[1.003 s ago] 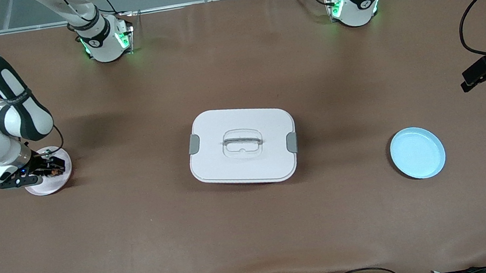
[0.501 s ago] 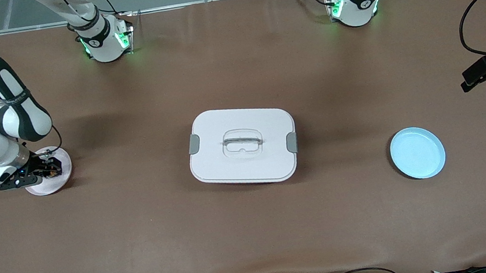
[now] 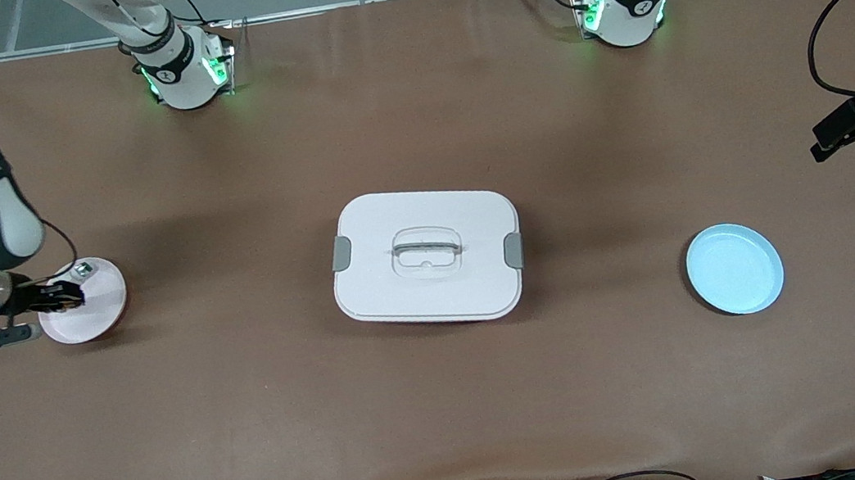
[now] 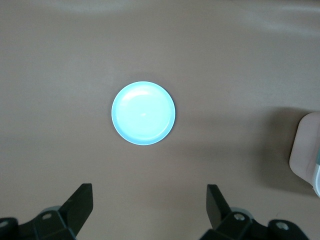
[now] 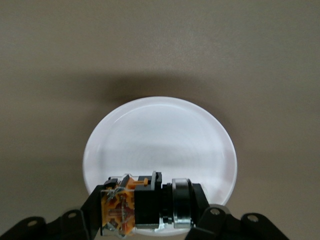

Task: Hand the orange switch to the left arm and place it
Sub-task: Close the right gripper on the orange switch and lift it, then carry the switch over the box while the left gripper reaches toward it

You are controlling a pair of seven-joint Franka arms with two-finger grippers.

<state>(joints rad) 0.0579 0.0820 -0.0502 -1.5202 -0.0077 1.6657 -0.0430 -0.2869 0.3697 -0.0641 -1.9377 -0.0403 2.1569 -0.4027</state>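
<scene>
The right end effector (image 3: 63,298) is pressed together on the orange switch (image 5: 145,202), holding it in the air over the pink plate (image 3: 94,310) at the right arm's end of the worktop (image 3: 449,402). The box (image 3: 426,255) sits mid-worktop, between that plate and the blue plate (image 3: 734,268). The left end effector (image 4: 150,202) waits with fingers spread above the worktop near the blue plate, holding nothing.

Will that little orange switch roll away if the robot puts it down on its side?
Probably a bit: the orange switch has round, cylinder-like parts. Its blocky orange end might stop it quickly. It looks hard and stiff, sitting unbent in the right gripper above the white plate, whose raised rim might catch it.
</scene>
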